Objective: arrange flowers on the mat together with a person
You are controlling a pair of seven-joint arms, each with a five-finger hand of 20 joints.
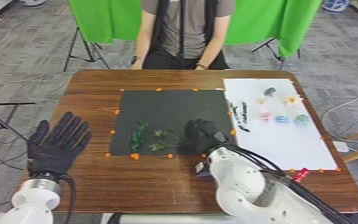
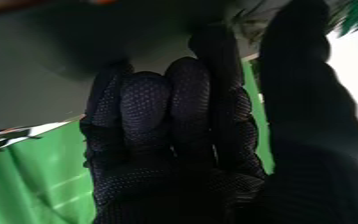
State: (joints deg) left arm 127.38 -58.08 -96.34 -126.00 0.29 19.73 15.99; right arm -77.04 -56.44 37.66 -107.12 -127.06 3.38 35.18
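While leafy sprigs (image 1: 139, 138) lie on the mat's (image 1: 162, 107) near half, likely to frame the flowers (image 1: 282, 119) at right, the right hand (image 1: 201, 130) is down beside them, holding a sprig; the left hand (image 1: 56, 146) is spread.

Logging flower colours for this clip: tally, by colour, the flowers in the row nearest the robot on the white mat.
Pink flower: 1
Blue flower: 1
Green flower: 1
Total: 3
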